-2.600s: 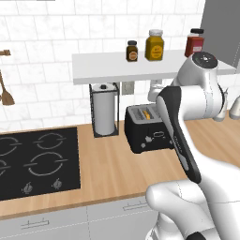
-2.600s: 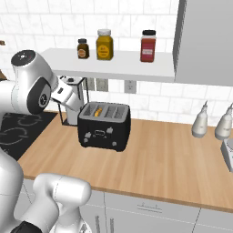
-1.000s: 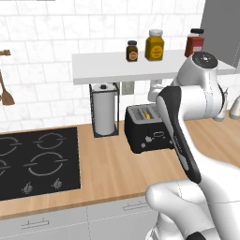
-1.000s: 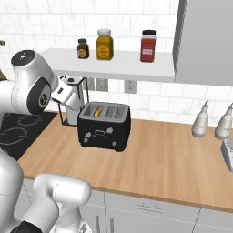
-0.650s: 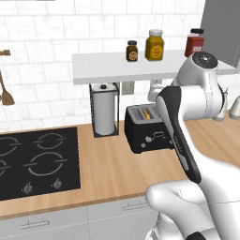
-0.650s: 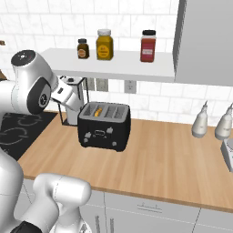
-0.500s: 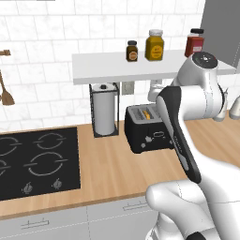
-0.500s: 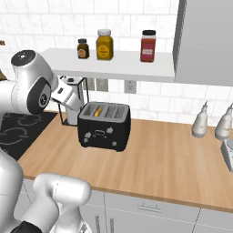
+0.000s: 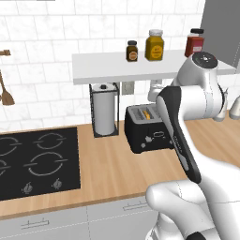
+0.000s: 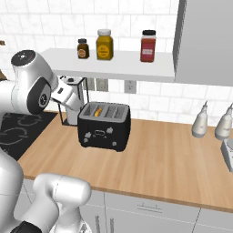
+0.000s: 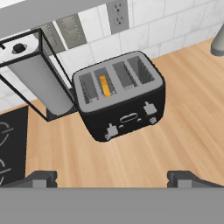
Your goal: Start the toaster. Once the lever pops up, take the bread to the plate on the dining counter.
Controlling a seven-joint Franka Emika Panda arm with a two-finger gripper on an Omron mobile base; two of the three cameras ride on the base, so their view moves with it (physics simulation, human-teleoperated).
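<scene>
The toaster's already started: the gripper (image 11: 111,177) hangs wide open and empty, the toaster (image 11: 119,96) just ahead below it, bread (image 11: 104,85) in a slot, lever already pushed down.

No text can be read anywhere: the glossy black boxy toaster (image 11: 121,99) carries only small pale control marks on its front (too small to make out as letters).

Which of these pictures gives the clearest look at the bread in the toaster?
The hand view: it looks down into the toaster, showing the bread in its slot. Both base views show just a yellow sliver at the top.
</scene>
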